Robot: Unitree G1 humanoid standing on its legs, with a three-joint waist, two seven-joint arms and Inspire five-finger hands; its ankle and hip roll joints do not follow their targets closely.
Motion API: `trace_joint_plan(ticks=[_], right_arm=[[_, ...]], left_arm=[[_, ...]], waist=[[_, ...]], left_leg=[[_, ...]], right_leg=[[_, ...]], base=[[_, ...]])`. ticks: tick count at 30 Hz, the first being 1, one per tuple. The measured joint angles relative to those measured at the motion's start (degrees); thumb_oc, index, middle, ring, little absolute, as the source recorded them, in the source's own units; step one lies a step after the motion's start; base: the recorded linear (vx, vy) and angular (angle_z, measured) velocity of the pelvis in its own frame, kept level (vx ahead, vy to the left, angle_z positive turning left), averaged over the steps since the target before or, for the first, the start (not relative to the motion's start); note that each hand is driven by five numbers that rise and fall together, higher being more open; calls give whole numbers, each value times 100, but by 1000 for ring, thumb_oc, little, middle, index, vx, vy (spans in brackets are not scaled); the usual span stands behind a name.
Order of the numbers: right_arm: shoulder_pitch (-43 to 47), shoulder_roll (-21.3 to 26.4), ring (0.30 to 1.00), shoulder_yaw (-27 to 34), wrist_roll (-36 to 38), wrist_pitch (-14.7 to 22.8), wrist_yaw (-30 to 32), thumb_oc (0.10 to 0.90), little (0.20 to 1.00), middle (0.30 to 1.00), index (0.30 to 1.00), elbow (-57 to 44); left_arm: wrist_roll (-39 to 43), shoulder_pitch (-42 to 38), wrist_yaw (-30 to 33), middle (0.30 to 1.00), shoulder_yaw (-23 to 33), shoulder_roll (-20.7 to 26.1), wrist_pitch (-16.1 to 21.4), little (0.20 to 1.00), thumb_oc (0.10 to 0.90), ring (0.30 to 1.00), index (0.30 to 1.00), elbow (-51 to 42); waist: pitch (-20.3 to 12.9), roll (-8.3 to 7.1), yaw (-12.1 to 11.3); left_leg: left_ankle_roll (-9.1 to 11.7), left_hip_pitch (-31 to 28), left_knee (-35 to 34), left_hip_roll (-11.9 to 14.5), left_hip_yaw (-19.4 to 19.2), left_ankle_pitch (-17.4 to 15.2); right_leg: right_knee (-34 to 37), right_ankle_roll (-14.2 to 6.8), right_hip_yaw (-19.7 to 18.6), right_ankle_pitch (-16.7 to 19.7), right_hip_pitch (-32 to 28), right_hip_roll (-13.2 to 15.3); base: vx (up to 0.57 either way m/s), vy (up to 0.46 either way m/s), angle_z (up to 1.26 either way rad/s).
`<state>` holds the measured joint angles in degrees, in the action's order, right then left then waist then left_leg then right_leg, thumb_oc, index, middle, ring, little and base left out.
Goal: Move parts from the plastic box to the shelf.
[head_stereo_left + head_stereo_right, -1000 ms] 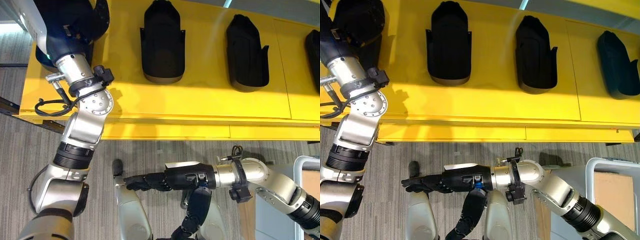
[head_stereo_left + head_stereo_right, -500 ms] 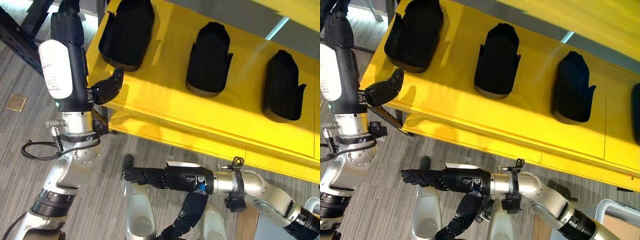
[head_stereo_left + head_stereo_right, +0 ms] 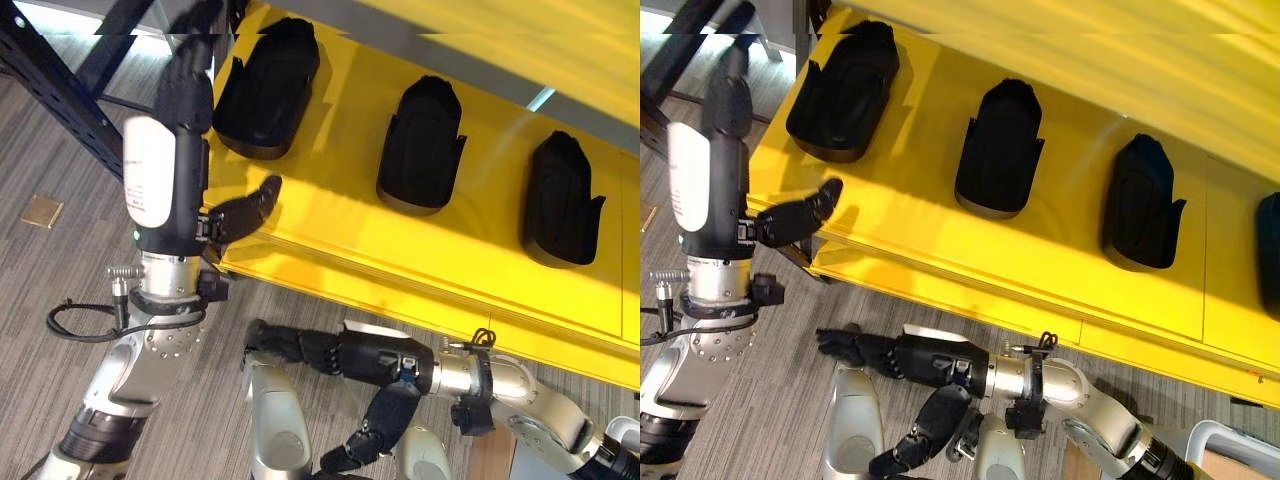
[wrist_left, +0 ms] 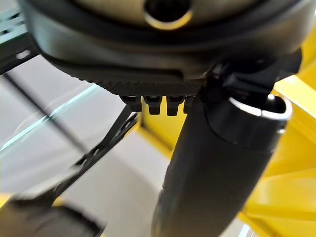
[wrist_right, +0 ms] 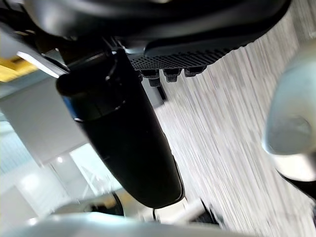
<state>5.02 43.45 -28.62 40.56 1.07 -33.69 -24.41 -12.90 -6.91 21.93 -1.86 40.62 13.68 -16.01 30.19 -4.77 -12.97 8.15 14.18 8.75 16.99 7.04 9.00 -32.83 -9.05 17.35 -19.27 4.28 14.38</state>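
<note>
4 dark parts stand in a row on the yellow shelf (image 3: 330, 240): the leftmost part (image 3: 268, 88) near the shelf's left end, the two middle parts (image 3: 420, 146) and the right part (image 3: 563, 200) spaced apart. Left hand (image 3: 192, 95) is raised beside the leftmost part, fingers extended, thumb out over the shelf edge, holding nothing. Right hand (image 3: 300, 350) is low over the grey carpet floor (image 3: 60, 260), fingers relaxed, empty.

Yellow metal shelf (image 3: 330, 220) above the grey carpeted floor (image 3: 60, 260). Four dark moulded plastic parts stand in a row on the shelf: left part (image 3: 268, 88), two middle parts (image 3: 422, 146), right part (image 3: 562, 200), well apart. Left hand (image 3: 190, 75) beside the left part; right hand (image 3: 300, 348) low over the floor, before the shelf.
</note>
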Motion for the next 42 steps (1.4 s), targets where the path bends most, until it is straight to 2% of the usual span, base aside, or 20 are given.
trace_joint_plan(ticks=[2,3,6,8,10,11,13,16,18,23,25,27,29,30,33,34,37,42], right_arm=[[-382,-142,1000,607,22,173,309,900,1000,1000,1000,169],[-496,-268,1000,860,23,182,371,900,1000,1000,1000,313],[-755,-479,1000,1719,187,248,554,900,1000,1000,1000,750],[-987,-595,1000,2188,240,300,515,900,1000,1000,1000,844],[-933,-543,1000,2330,240,301,368,900,1000,1000,1000,860],[-845,-504,1000,2322,240,284,249,900,1000,1000,1000,860],[-607,-251,1000,2261,279,255,-201,900,1000,1000,1000,859],[-375,-140,1000,2250,374,210,-334,900,1000,1000,1000,863],[-254,-127,1000,2252,456,207,-254,900,1000,1000,1000,933],[-528,-219,1000,2500,465,42,174,900,1000,1000,1000,1089],[-850,-407,1000,2740,466,-20,364,900,1000,1000,1000,1140],[-1068,-540,1000,2828,473,-66,528,900,1000,1000,1000,1204],[-1240,-617,1000,2841,592,-167,590,900,1000,1000,1000,1204],[-1419,-768,1000,2914,593,-248,630,900,1000,1000,1000,1206],[-1550,-786,1000,2995,593,-266,673,900,1000,1000,1000,1222],[-1675,-817,1000,3017,591,-272,851,900,1000,1000,1000,1438],[-1830,-864,1000,3113,600,-269,1184,900,1000,1000,1000,1698],[-2158,-1162,1000,3580,682,-228,1422,900,1000,1000,1000,2006]], left_arm=[[855,756,-1099,1000,22,-482,-34,1000,900,1000,1000,99],[1117,1076,-1476,1000,32,-637,-46,1000,900,1000,1000,77],[2021,2068,-2557,1000,-35,-826,-190,1000,900,1000,1000,142],[2907,2584,-3078,1000,3,-906,-536,1000,900,1000,1000,282],[3382,2788,-3273,1000,-1,-1108,-780,1000,900,1000,1000,546],[3596,2776,-3380,1000,2,-1140,-820,1000,900,1000,1000,651],[3990,2689,-3679,1000,12,-1170,-839,1000,900,1000,1000,689],[4617,2578,-4081,1000,-19,-1183,-974,1000,900,1000,1000,701],[4884,2603,-4129,1000,-40,-1260,-988,1000,900,1000,1000,784],[5111,2777,-3983,1000,25,-1311,-959,1000,900,1000,1000,1557],[5264,2944,-4029,1000,149,-1519,-948,1000,900,1000,1000,1657],[5318,3056,-4021,1000,145,-1652,-863,1000,900,1000,1000,1700],[5331,3055,-4029,1000,143,-1716,-855,1000,900,1000,1000,1705],[5362,3031,-4029,1000,145,-1711,-849,1000,900,1000,1000,1713],[5566,2979,-4029,1000,156,-1712,-829,1000,900,1000,1000,1714],[5764,2930,-4028,1000,181,-1708,-820,1000,900,1000,1000,1711],[5769,2906,-4023,1000,189,-1708,-776,1000,900,1000,1000,1709],[5778,2908,-4019,1000,192,-1711,-736,1000,900,1000,1000,1707]], waist=[[-85,155,41],[-92,178,30],[-153,299,55],[-236,415,88],[-385,589,205],[-501,662,227],[-791,786,231],[-1201,754,223],[-1408,682,299],[-1731,469,577],[-1805,414,663],[-1825,402,746],[-1865,416,959],[-1994,426,1143],[-2044,416,1256],[-2209,406,1436],[-2302,412,1486],[-2337,431,1599]], left_leg=[[20,-72,-1,-148,-99,-31],[-2,-121,1,-196,-155,-45],[-75,-253,-13,-291,-234,-97],[-140,-392,-11,-359,-343,-148],[-159,-448,-33,-424,-369,-164],[-137,-462,-82,-423,-378,-145],[-141,-527,-218,-393,-431,-86],[-151,-564,-341,-360,-535,-54],[-134,-597,-442,-346,-615,-18],[-135,-747,-718,-278,-861,47],[-112,-800,-839,-242,-978,88],[-77,-944,-1006,-195,-1156,131],[9,-1051,-1159,-163,-1286,197],[83,-1158,-1326,-133,-1440,244],[106,-1215,-1327,-122,-1579,245],[149,-1261,-1329,-85,-1751,208],[177,-1348,-1331,-40,-1930,165],[194,-1343,-1332,-3,-1993,152]], right_leg=[[229,-123,-52,154,-145,135],[308,-151,-66,208,-202,191],[620,-197,-114,355,-421,265],[803,-225,-137,458,-588,361],[912,-252,-152,537,-691,364],[958,-255,-151,560,-662,440],[1114,-270,-212,683,-683,391],[1326,-223,-219,775,-684,366],[1492,-223,-242,861,-695,346],[1917,-234,-299,1071,-769,284],[2121,-241,-342,1188,-775,248],[2346,-277,-476,1337,-796,193],[2585,-362,-557,1505,-850,153],[2877,-375,-627,1675,-924,118],[3100,-392,-723,1805,-984,111],[3380,-391,-775,1952,-1035,91],[3563,-368,-921,2068,-1041,59],[3675,-372,-976,2146,-1025,21]], base=[[20,184,-4],[48,207,-3],[3,225,-5],[-23,221,-14],[-30,165,-4],[-38,151,-3],[-36,184,-13],[-9,139,-12],[8,113,-15],[0,84,-16],[2,61,-24],[10,49,-39],[19,50,-37],[28,44,-45],[36,14,-33],[38,6,-34],[27,3,-36],[13,-12,-9]])
